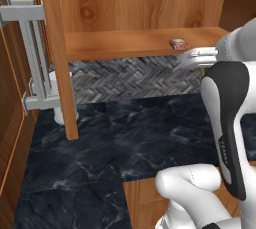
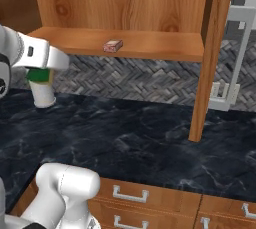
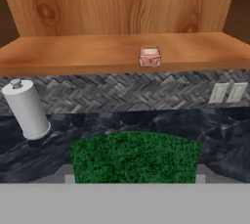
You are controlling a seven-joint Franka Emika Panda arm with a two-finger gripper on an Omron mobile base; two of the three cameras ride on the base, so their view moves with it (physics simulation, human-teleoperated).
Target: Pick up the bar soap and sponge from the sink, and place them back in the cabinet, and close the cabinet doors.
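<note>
Pinkish bar soap [image 3: 149,56] lies already on the cabinet [image 1: 140,8] shelf; jaws hold the sponge [image 3: 135,157] below shelf level, approx. over the tabletop [image 2: 150,138]; left: sponge in, doors [image 1: 15,133] closed

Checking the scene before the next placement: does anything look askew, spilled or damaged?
Nothing stands out. The bar soap sits flat on the cabinet shelf, near its front edge. The sponge is level in the gripper. The white paper towel roll stands on the dark counter.
</note>
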